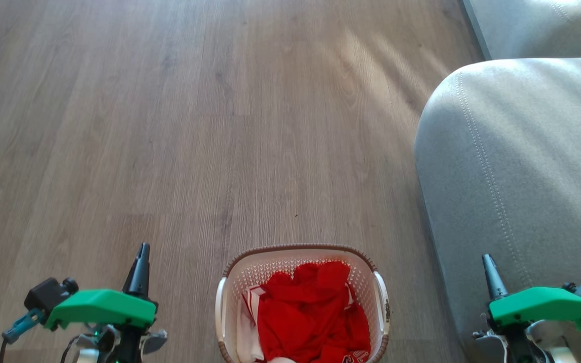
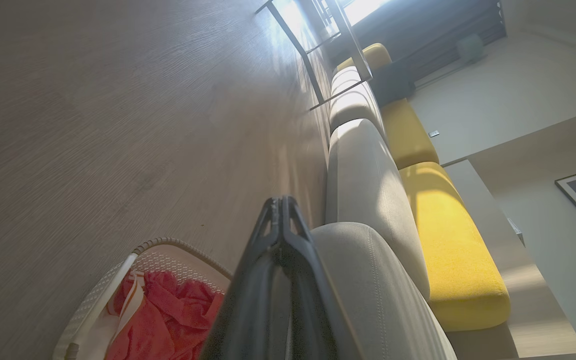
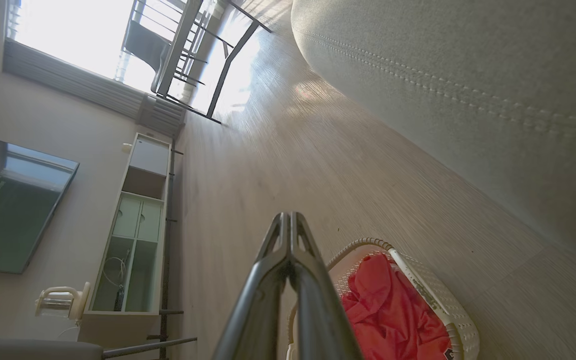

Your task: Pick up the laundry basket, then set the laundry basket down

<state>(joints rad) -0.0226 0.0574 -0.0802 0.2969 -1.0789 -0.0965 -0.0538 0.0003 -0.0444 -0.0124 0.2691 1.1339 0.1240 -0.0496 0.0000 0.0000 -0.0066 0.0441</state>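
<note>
**Wood-grain floor point(image 1: 169, 126), laundry basket point(image 1: 298, 247) low centre**

The floor is matte grey-brown plank w/ fine grain, sun streaks toward the upper right. A grey fabric sofa point(image 1: 522, 176), w/ a rounded arm and a double stitched seam, takes the right side. Only a narrow strip of floor lies btwn its edge and the basket. To the left and ahead of the basket the floor is wide and bare.

The basket stands on the floor btwn the two grippers, touching neither. It is rounded-rectangular cream plastic w/ perforated lattice walls point(image 1: 265, 267), a brown woven-look rim and white side handles point(image 1: 218, 307). Crumpled red-and-white clothes point(image 1: 315, 312) lie inside. Its near end is cut off by the bottom edge of the head view.

The left gripper point(image 1: 142, 252) is lower left. The right gripper point(image 1: 488, 264) is lower right, over the sofa arm. Each shows as a dark tapered point above a green housing. In the wrist views the left fingers point(image 2: 248, 300) are pressed together tip to tip w/ nothing btwn them, and the right fingers point(image 3: 313, 300) are the same.

Yellow cushions point(image 2: 443, 240) line the sofa back. Farther off are a dark wall screen point(image 3: 13, 205) and an open shelf unit point(image 3: 133, 225). The window is blown out by glare.
</note>
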